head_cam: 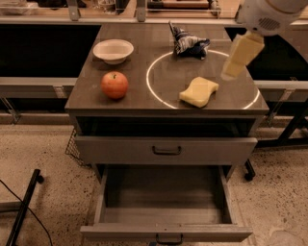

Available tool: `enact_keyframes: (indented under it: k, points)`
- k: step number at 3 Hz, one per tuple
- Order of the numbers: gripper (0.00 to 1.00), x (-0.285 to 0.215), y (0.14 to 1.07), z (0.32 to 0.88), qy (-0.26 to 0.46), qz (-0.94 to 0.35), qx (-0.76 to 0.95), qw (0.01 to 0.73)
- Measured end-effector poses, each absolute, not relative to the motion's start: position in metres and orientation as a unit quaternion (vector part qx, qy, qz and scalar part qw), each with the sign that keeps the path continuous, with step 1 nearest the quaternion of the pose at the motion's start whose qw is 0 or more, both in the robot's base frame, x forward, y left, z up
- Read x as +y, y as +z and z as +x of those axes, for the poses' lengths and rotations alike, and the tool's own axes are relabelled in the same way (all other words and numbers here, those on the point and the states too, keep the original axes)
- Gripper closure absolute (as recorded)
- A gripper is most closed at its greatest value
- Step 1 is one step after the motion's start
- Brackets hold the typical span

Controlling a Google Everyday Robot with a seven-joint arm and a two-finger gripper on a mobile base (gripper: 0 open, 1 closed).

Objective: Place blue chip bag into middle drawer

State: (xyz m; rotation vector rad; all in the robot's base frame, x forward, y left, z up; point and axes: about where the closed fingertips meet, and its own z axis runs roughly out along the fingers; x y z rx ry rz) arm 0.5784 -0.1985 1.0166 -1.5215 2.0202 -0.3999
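Note:
The blue chip bag (pixel 188 43), crumpled dark-blue foil with white patches, lies at the back of the counter top, on the far edge of a white ring. The middle drawer (pixel 166 199) is pulled wide open below the counter, and its floor is bare. Its small dark handle is on the low front panel at the bottom of the view. My gripper (pixel 242 56), a cream-coloured piece under a white round arm housing (pixel 267 14), hangs above the right side of the counter. It is to the right of the bag and a little nearer, and it does not touch it.
On the counter top (pixel 91 96) lie a yellow sponge (pixel 198 91) inside the ring, a red apple (pixel 114 85) at the front left and a white bowl (pixel 113 50) behind it. The first-tier drawer (pixel 166 150) with a black bar handle is closed above the open one. A black bar (pixel 24 206) leans at the lower left.

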Motion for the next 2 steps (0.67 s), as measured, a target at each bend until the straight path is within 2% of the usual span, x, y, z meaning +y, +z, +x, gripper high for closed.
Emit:
enact_keyframes:
  k: [1,2]
  points:
    - [0.00,-0.168,1.029,0.670,-0.210,-0.535,0.738,0.353]
    - [0.00,-0.166,1.049,0.693,-0.248,-0.514,0.725,0.387]
